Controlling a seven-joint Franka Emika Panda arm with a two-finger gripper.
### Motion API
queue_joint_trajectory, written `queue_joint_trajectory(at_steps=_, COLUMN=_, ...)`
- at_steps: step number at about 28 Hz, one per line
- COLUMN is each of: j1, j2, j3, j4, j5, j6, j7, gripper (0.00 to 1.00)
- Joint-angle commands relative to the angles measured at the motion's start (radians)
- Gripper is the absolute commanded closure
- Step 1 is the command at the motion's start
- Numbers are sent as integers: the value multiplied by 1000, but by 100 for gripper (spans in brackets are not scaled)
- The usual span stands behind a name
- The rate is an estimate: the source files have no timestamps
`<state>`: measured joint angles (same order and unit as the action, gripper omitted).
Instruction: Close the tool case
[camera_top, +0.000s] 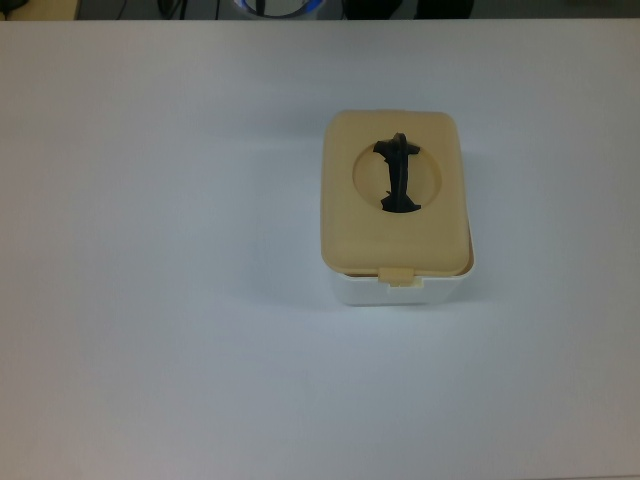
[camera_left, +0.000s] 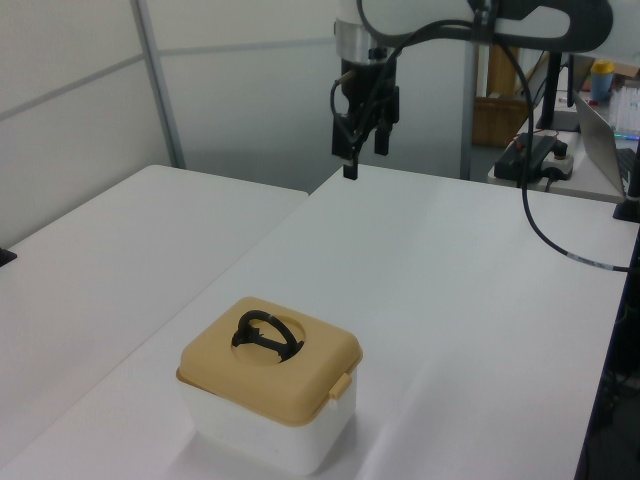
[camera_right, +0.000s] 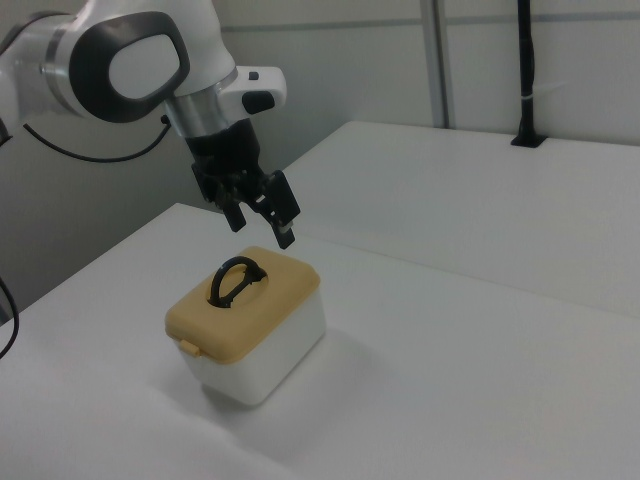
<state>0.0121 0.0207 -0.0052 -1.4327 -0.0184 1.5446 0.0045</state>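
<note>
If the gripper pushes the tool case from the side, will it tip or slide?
The tool case looks low and wide, with a flat base, so it would likely slide. Its white plastic body on the smooth table suggests little grip.

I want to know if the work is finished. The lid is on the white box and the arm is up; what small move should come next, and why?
Probably none on the case: just park the arm. The beige lid lies flat on the white box, front latch tab down, black handle free. The gripper hangs above with fingers open and empty. Whether the latch clicked I cannot tell.
</note>
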Motion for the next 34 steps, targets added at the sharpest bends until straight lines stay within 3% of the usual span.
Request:
queue_joint_trajectory(at_steps=1, j1=-11, j2=-28, j3=2, j4=-25, j5=-2, j6=-29, j7=-31, gripper=0)
queue_joint_trajectory(at_steps=9, j1=-23, j2=-41, j3=7, j4=-31, j5=0, j6=-89, j7=-29, gripper=0)
queue_joint_trajectory(at_steps=15, j1=-15, j2=-103, j3=14, j4=-153, j5=1, j6=-51, j7=-31, gripper=0)
queue_joint_trajectory(at_steps=18, j1=-15, j2=-111, j3=16, j4=-176, j5=1, j6=-20, j7=-31, gripper=0)
queue_joint_trajectory(at_steps=34, j1=-24, j2=-84, j3=7, j4=-173, j5=24, j6=14, j7=-29, gripper=0)
